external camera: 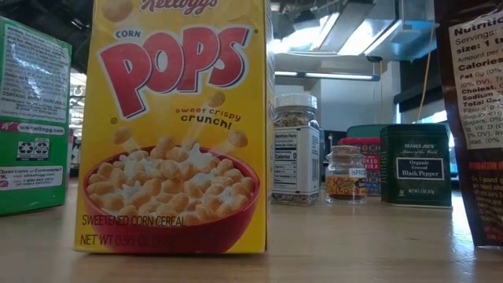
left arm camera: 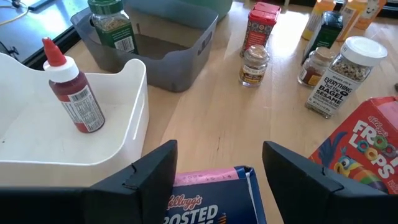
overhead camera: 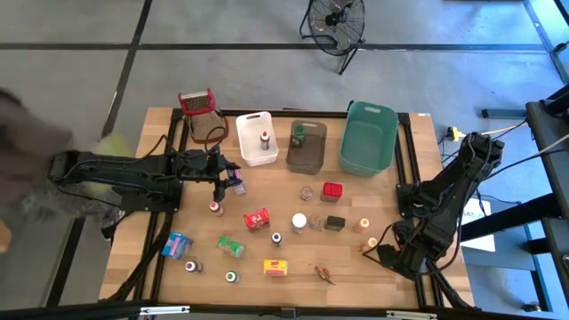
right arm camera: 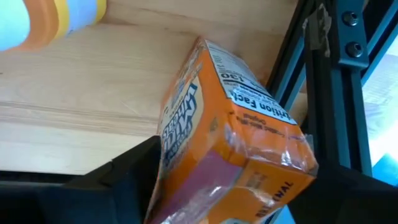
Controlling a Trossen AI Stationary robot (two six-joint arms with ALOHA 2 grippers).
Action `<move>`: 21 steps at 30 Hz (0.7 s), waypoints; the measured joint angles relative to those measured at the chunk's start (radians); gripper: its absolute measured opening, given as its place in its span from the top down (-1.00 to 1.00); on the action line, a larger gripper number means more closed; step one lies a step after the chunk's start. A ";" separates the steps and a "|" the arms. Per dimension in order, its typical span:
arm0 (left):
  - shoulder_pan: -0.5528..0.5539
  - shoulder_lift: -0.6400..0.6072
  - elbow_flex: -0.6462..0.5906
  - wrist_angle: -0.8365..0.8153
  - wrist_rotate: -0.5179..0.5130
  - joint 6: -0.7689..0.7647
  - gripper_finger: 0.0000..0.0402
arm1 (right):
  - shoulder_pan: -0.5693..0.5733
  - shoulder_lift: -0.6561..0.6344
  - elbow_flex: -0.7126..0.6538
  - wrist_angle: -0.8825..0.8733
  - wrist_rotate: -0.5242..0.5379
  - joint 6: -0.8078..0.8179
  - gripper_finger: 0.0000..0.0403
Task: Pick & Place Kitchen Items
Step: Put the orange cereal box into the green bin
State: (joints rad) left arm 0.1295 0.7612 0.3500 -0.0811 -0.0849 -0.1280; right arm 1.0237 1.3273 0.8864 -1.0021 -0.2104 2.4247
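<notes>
My left gripper (overhead camera: 224,182) is over the table's left middle, just in front of the white tub (overhead camera: 252,124), shut on a blue Frosted Flakes box (left arm camera: 211,199). My right gripper (overhead camera: 380,253) is low at the table's near right corner, closing on an orange cereal box (right arm camera: 236,124). Other small items stand scattered on the wood: a red Froot Loops box (left arm camera: 367,149), a bagel-seasoning jar (left arm camera: 345,74), a small spice jar (left arm camera: 254,65), a red tin (left arm camera: 261,25) and a yellow Corn Pops box (external camera: 177,126). Neither gripper shows in the low view. My left gripper pinches the blue box's top end (left arm camera: 186,183) between its two fingers, one on each side. Whether the box is off the table is hidden by the gripper. My right gripper has the orange box between its two fingers (right arm camera: 134,177), on opposite sides near its upper end. The box sits tilted between them.
The white tub (left arm camera: 134,118) holds a red-capped bottle (left arm camera: 71,93). The brown tub (overhead camera: 307,156) holds a green-lidded jar (left arm camera: 112,22). A green tub (overhead camera: 366,142) stands at the far right, a mesh grater (overhead camera: 197,107) at the far left. A black frame (right arm camera: 323,81) borders the table by the right gripper.
</notes>
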 joint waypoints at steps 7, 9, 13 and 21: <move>0.000 0.000 0.000 0.003 0.000 0.000 -0.15 | 0.000 0.000 0.000 -0.003 0.000 0.004 0.10; 0.000 0.000 0.000 0.002 0.000 0.000 -0.16 | 0.000 0.000 0.000 -0.003 0.000 0.008 0.25; 0.000 0.000 0.000 0.002 0.000 0.000 -0.15 | 0.000 -0.015 0.001 -0.003 -0.003 0.010 0.47; 0.000 0.000 0.000 0.003 0.000 -0.008 -0.16 | -0.003 -0.065 0.112 -0.131 -0.003 0.010 0.55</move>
State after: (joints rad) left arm 0.1295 0.7609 0.3500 -0.0784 -0.0851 -0.1360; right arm 1.0204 1.2628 0.9981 -1.1328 -0.2132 2.4351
